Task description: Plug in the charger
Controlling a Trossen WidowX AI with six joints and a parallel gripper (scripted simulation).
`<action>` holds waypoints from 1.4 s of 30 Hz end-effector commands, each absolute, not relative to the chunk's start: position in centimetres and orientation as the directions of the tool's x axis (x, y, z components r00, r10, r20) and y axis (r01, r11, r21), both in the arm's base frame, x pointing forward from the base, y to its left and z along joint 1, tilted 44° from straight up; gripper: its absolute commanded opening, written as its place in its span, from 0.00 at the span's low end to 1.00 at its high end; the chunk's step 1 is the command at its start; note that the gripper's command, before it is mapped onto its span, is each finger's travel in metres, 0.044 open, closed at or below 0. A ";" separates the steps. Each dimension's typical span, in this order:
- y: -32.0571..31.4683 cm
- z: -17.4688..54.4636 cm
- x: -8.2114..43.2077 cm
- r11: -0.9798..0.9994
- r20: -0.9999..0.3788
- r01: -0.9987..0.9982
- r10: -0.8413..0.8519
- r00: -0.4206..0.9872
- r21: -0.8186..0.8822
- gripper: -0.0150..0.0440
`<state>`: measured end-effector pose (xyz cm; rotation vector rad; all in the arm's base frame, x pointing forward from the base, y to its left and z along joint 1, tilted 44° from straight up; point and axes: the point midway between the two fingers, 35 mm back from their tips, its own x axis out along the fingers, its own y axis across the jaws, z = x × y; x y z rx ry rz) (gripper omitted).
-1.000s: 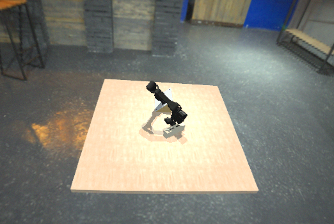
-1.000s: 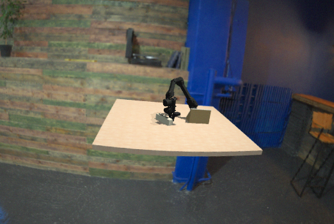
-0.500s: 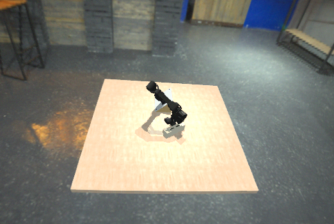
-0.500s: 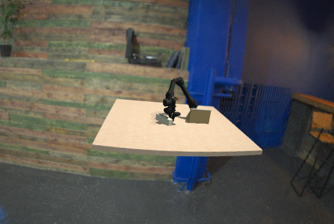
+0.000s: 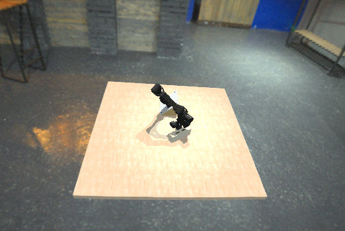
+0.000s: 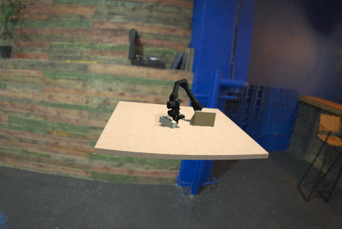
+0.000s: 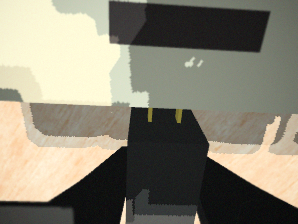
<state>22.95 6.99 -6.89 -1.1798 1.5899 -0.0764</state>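
Observation:
The power strip (image 5: 175,138) (image 6: 168,122) (image 7: 225,85) is a pale block on the table, partly in the arm's shadow; the wrist view shows a long dark rectangle on it. My gripper (image 6: 177,122) (image 7: 158,155) is shut on the black charger (image 7: 167,155), just at the strip. The fingers hold the charger's body on both sides. Its two gold prongs point toward the strip. Only their near parts show below the strip's edge; their outer ends are hidden, so I cannot tell whether they are in an outlet. The charger is too small to make out in the top and exterior views.
A panel stands upright near the arm's base, white on one side and tan on the other (image 6: 204,119). The black arm (image 5: 172,102) (image 6: 188,91) reaches over from beside it. All stand on the light wooden table (image 5: 132,170) (image 6: 141,142), whose edges show in the top and exterior views.

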 end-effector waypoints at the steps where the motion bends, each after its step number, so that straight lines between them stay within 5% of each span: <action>1: 7.0 -6.9 22.9 0.504 -0.706 -0.634 -0.702 0.095 -0.587 0.25; 42: 7.7 -7.2 23.8 0.504 -0.706 -0.634 -0.702 0.096 -0.587 0.25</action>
